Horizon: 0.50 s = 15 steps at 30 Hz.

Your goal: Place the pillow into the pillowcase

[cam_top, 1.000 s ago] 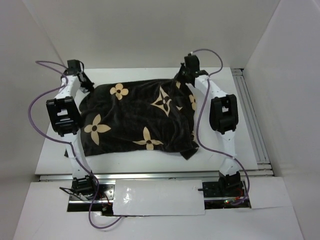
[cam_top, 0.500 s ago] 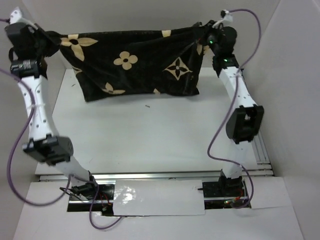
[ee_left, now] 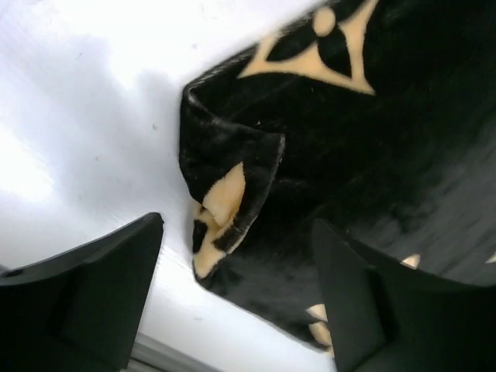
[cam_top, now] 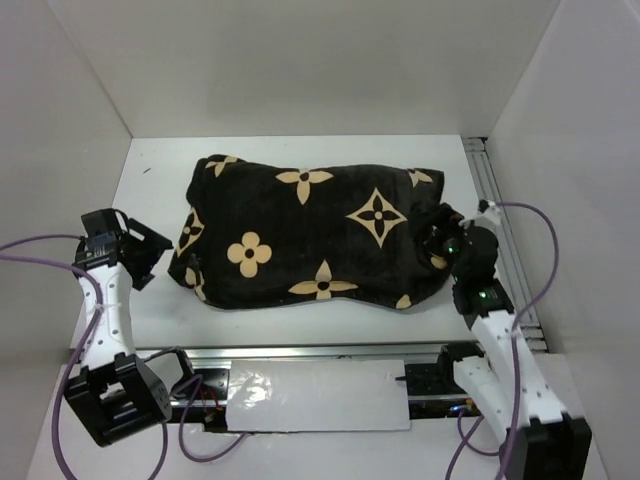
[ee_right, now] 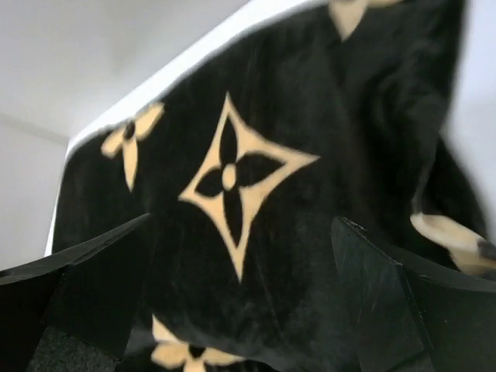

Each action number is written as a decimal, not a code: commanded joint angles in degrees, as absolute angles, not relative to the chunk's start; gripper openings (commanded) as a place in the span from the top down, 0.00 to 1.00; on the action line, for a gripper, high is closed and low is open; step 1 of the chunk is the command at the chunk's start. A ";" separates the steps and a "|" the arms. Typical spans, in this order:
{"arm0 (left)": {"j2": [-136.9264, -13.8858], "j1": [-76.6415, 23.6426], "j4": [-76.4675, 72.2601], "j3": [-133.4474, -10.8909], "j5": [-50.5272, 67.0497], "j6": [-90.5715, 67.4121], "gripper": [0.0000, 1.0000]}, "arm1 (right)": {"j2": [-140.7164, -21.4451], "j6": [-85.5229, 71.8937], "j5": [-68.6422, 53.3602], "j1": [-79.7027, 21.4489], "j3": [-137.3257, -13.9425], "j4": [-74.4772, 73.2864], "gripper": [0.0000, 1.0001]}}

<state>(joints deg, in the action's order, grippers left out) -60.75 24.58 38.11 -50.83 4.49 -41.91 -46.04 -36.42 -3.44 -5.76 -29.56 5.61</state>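
The pillowcase (cam_top: 310,235) lies across the middle of the top view, long side running left to right. Its dark plush is printed with tan flowers and a diamond star. It looks plump and rounded rather than flat. The pillow itself is hidden from us, so we cannot say how it sits. In the left wrist view the pillowcase (ee_left: 372,139) fills the upper right, with one corner folded over on itself and showing a tan patch. In the right wrist view the pillowcase (ee_right: 256,155) covers nearly the whole frame, the diamond star in the centre.

The left gripper (cam_top: 148,255) sits at the left of the top view, just beside the lower left end of the pillowcase. Seen from its own camera, the left gripper (ee_left: 239,232) has its fingers (ee_left: 93,287) spread well apart, with nothing pinched. The folded corner lies loose in the gap between them.

The right gripper (cam_top: 438,238) is at the right end of the pillowcase, dark against dark fabric there. From the wrist, the right gripper (ee_right: 242,232) has its fingers (ee_right: 85,287) standing wide at the lower corners of the frame, gripping nothing. We cannot tell whether they touch the plush below.

All of this rests on a white table (cam_top: 300,150). A metal rail (cam_top: 500,225) runs along the table's right side, and purple cables (cam_top: 40,245) loop from both arms.
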 commanded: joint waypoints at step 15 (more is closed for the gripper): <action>-56.33 19.79 39.56 -59.15 0.80 -41.22 0.00 | -56.68 -26.19 10.39 -7.12 -56.33 -21.45 0.00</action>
